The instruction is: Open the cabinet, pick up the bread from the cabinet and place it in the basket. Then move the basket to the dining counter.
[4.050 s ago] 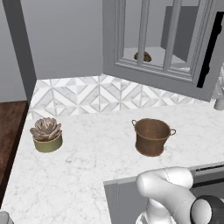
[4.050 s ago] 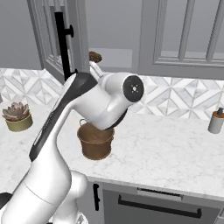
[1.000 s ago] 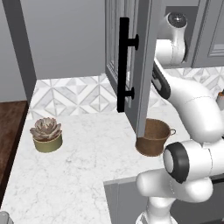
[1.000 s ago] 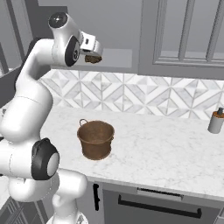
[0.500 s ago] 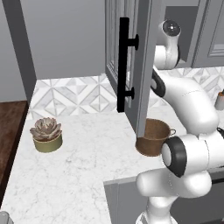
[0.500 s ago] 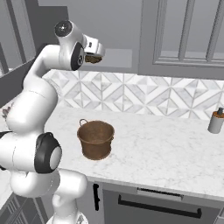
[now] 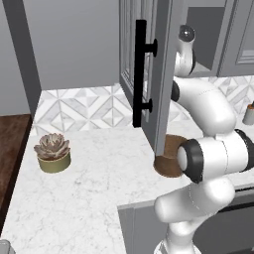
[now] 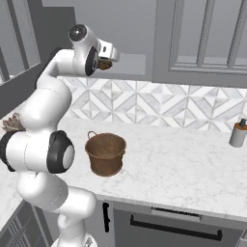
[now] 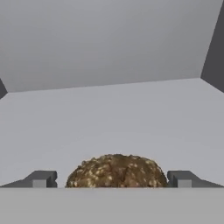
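The cabinet's glass-paned door (image 7: 161,79) stands swung out, its black bar handle (image 7: 140,74) facing me. My arm reaches up into the cabinet's open interior (image 8: 132,34). On the grey shelf (image 9: 113,118) lies the bread (image 9: 116,171), a brown seeded lump, also visible by the hand (image 8: 108,65). My gripper (image 9: 111,178) is open; one fingertip (image 9: 41,178) stands left of the bread and one right, with a small gap on the left. The gripper (image 8: 109,61) is at shelf height. The copper basket (image 8: 106,152) sits on the counter below, half hidden by the door (image 7: 173,161).
An olive pot with a succulent (image 7: 52,152) stands at the counter's left. A small bottle (image 8: 237,134) stands at the right by the diamond-tiled backsplash (image 8: 164,106). A second, closed cabinet door (image 8: 207,38) hangs to the right. Dark oven front (image 8: 173,226) lies below the counter edge.
The hand has pushed a little deeper into the cabinet and settled around the bread. The door, basket and pot have not moved.
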Controlling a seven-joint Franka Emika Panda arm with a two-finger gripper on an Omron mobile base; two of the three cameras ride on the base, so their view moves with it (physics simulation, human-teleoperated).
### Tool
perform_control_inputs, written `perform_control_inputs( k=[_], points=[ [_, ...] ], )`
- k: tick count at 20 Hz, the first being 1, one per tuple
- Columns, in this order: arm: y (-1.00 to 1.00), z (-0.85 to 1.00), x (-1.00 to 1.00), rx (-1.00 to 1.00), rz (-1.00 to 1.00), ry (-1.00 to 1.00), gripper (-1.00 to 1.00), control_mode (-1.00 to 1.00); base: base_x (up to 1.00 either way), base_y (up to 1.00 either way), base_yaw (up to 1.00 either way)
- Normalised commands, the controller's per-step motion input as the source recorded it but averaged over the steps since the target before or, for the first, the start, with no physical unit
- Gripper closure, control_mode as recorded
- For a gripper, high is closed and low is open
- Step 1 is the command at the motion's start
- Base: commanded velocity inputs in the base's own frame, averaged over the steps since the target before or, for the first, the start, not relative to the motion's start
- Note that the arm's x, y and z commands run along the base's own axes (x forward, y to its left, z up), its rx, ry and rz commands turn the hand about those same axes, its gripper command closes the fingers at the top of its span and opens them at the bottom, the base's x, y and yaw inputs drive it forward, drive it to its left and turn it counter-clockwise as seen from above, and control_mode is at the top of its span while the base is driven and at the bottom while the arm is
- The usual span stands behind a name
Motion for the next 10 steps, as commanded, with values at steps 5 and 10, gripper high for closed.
perform_control_inputs(
  k=[5, 10],
  points=[
    [0.00, -0.07, 0.31, 0.00, 0.00, 0.00, -1.00, -1.00, 0.00, 0.00, 0.00],
    [0.00, -0.25, 0.10, 0.00, 0.00, 0.00, -1.00, -1.00, 0.00, 0.00, 0.00]
  ],
)
